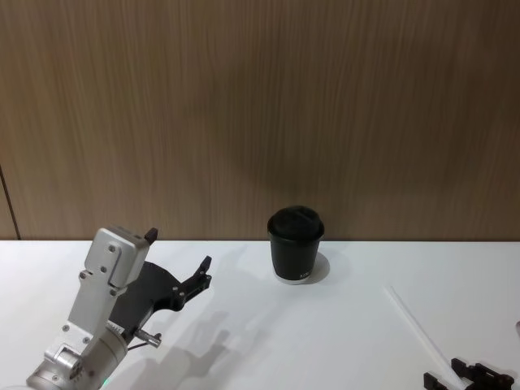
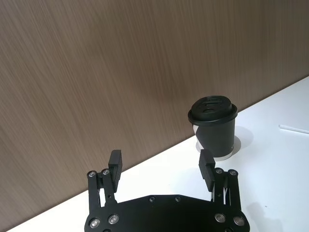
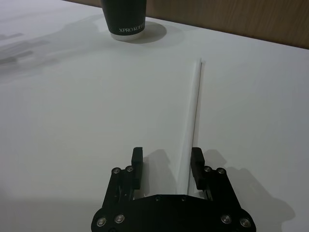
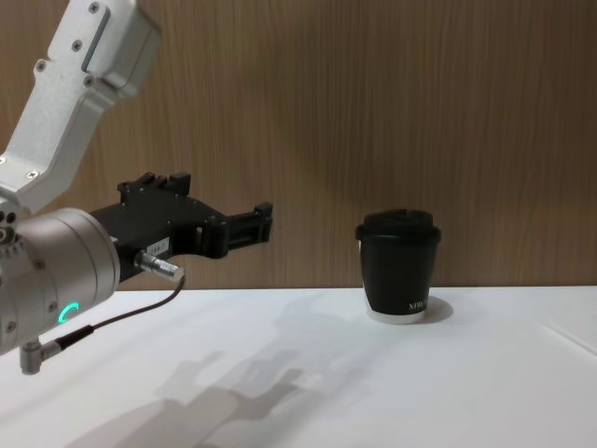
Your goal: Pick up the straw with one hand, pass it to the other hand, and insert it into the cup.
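Lidded cup [image 1: 296,244] upright at back of white table [image 1: 244,349]. White straw [image 3: 195,106] flat on table, about 4 o'clock from cup, well apart. Low over straw's near end: right gripper [image 3: 167,157], fingers spread, straddling it; probably not touching, hard to tell. Raised at cup's 9 o'clock: left gripper [image 2: 160,159], fingers apart, empty.

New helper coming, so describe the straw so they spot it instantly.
On the white table, look right of the black lidded cup. The straw lies flat there, one end between the right gripper's open fingers. Unlike the squat cup, it is long, thin, white.
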